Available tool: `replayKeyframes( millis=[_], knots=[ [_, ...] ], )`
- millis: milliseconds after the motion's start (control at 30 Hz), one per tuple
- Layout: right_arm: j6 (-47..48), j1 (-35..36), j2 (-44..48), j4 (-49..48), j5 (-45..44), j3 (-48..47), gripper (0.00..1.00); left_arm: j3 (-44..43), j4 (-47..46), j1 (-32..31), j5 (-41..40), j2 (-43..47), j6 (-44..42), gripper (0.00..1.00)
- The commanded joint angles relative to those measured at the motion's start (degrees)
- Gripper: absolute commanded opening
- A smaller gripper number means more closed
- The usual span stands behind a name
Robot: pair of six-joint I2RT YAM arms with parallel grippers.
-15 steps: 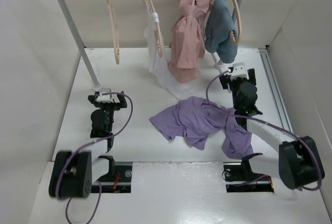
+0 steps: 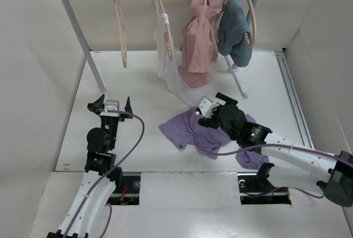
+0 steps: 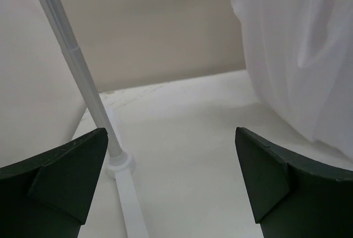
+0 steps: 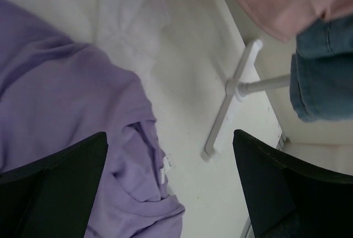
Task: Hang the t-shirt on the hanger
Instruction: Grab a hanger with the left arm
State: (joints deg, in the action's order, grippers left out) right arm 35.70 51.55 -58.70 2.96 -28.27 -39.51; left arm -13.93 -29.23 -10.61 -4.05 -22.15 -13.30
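Observation:
The lavender t-shirt (image 2: pixel 187 130) lies crumpled on the white table; in the right wrist view it (image 4: pixel 66 111) fills the left side, its collar label showing. The bare pale wooden hanger (image 2: pixel 118 20) hangs on the rack at the back left. My right gripper (image 2: pixel 211 107) is open and empty, hovering over the shirt's far edge; its dark fingers frame the right wrist view (image 4: pixel 171 188). My left gripper (image 2: pixel 113 106) is open and empty near the rack's left pole, and nothing lies between its fingers in the left wrist view (image 3: pixel 171 183).
The rack's left pole (image 3: pixel 71 67) and foot (image 3: pixel 118 163) stand just ahead of the left gripper. A white garment (image 2: pixel 165 56), a pink one (image 2: pixel 199 34) and a blue one (image 2: pixel 234 28) hang on other hangers. The rack's right foot (image 4: pixel 231 106) lies beyond the shirt.
My right gripper has swung left and towards the near edge, from beside the rack's right foot to over the t-shirt. My left arm has changed pose; its gripper stays near the left pole.

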Motion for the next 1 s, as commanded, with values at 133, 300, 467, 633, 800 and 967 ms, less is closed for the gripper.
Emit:
replayKeyframes(
  millis=[133,300,467,633,800,967],
  knots=[
    [4.5,16.8,3.8,13.5,-2.6,-15.0,1.0,-6.3,18.2,-12.9,-13.6,2.4,-3.5,0.99],
    [7.0,21.0,5.1,12.9,-0.5,-27.4,1.0,-10.2,22.5,-16.5,-11.3,3.7,-5.6,0.99],
    [7.0,21.0,4.6,7.0,1.3,-31.9,1.0,-19.6,30.7,-17.0,5.9,2.4,-9.3,0.88],
    [4.6,21.0,6.5,4.5,3.6,-32.4,1.0,-22.5,36.1,-17.5,11.1,1.1,-7.4,0.84],
    [-6.8,21.0,7.7,15.4,-0.7,-30.9,0.96,-19.2,37.4,-18.0,12.2,2.1,-8.1,0.84],
    [-25.6,18.4,12.5,20.0,-4.5,-21.4,0.67,-18.7,35.7,-18.0,10.2,2.1,-7.5,0.84]
  ],
)
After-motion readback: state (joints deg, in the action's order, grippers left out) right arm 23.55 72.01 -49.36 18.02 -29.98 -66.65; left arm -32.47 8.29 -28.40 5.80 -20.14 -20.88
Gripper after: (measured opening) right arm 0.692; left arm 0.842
